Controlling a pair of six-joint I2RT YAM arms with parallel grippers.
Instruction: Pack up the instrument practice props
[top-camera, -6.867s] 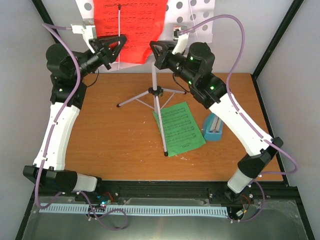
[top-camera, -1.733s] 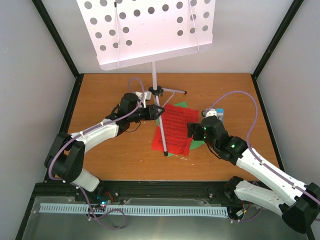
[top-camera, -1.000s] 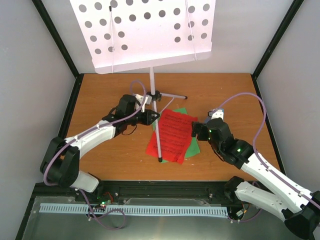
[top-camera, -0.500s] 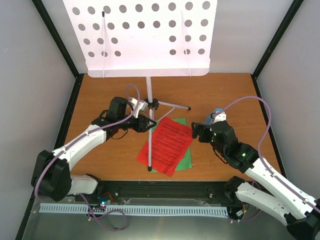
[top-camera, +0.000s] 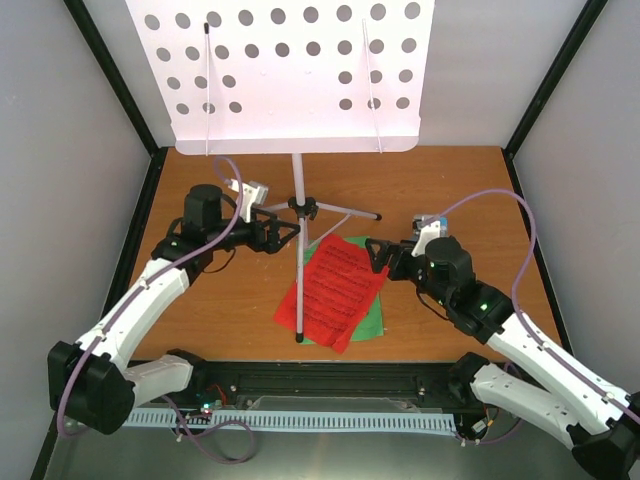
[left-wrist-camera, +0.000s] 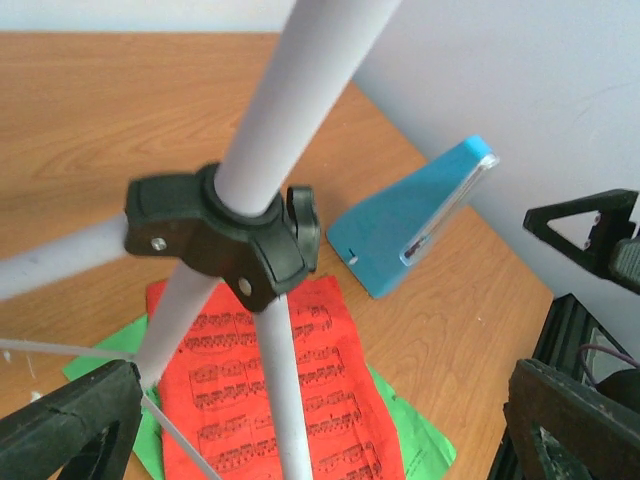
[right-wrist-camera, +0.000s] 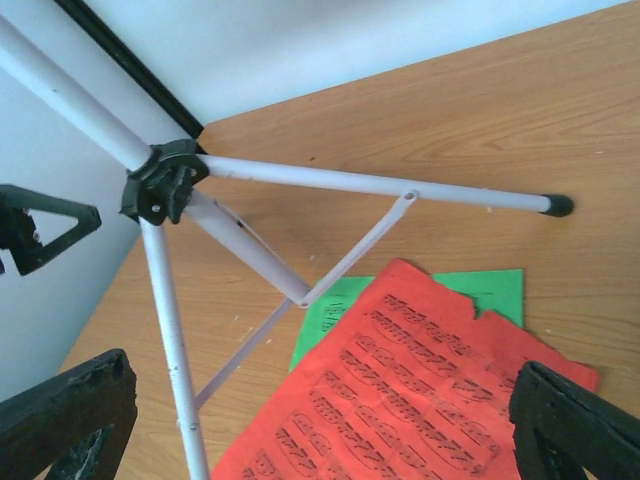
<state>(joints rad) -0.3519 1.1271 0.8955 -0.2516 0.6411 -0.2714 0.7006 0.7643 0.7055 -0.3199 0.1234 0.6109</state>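
The music stand's white hole-punched desk (top-camera: 290, 70) rises at the back on its pole, with the black hub (top-camera: 303, 207) and silver legs spread on the table. One leg lies across the red music sheet (top-camera: 335, 290), which covers most of the green sheet (top-camera: 372, 322). My left gripper (top-camera: 283, 233) is open just left of the hub (left-wrist-camera: 225, 235), touching nothing. My right gripper (top-camera: 378, 255) is open above the red sheet's (right-wrist-camera: 420, 400) upper right edge. The blue metronome (left-wrist-camera: 415, 220) lies beyond the sheets, mostly hidden by the right arm from above.
Grey walls with black frame posts (top-camera: 120, 100) close the table in on three sides. The stand's right leg ends in a black foot (top-camera: 375, 215). A black rail (top-camera: 330, 375) runs along the near edge by the arm bases.
My left gripper has opened, let go of the stand and drawn back to the left. The stand moved left. My right gripper has edged left over the red sheet.
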